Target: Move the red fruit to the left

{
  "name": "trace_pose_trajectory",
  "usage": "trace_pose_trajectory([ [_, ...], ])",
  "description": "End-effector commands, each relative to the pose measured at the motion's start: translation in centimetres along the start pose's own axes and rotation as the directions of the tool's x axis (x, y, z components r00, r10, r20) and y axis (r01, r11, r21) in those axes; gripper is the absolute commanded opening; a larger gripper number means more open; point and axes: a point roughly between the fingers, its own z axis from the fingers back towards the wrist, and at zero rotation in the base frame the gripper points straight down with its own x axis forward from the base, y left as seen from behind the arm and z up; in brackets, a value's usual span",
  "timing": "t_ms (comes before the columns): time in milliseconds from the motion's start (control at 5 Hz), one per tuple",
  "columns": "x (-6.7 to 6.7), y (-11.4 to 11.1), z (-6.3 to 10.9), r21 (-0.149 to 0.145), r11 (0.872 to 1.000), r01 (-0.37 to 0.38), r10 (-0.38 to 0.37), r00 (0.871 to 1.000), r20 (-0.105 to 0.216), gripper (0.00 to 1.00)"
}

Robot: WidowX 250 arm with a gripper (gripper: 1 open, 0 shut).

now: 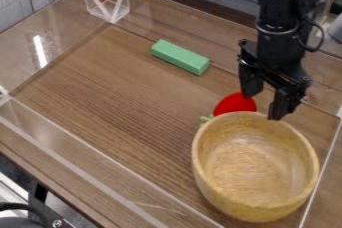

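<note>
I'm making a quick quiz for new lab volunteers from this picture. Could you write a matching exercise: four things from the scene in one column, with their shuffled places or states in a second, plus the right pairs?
Things:
1. red fruit
2. green block
3. wooden bowl
4. hand

Places or states:
A. empty, at the near right
B. open, pointing down
C. flat on the table, toward the back
D. just behind the bowl's rim

Pairs: 1-D, 2-C, 3-A, 4-B

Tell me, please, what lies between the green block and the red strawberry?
Nothing: in the camera view, only bare wooden table separates the green block from the red strawberry.
</note>
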Motion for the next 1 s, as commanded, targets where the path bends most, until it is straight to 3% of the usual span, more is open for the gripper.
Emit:
trace_pose_trajectory([
  [0, -0.2, 1.8, 0.3, 0.02, 0.994, -0.108, 0.107, 0.994, 0.017, 1.0],
  [200, -1.4, 2.7, -0.1, 0.025, 0.977, -0.211, 0.211, 0.978, 0.008, 1.0],
  [400, -1.3, 1.8, 0.3, 0.022, 0.985, -0.173, 0.173, 0.985, 0.002, 1.0],
  [600, -1.2, 1.0, 0.5, 0.023, 0.989, -0.144, 0.144, 0.99, 0.0, 0.0],
  [800, -1.1, 1.0, 0.3, 0.029, 0.987, -0.157, 0.157, 0.988, 0.011, 0.0],
])
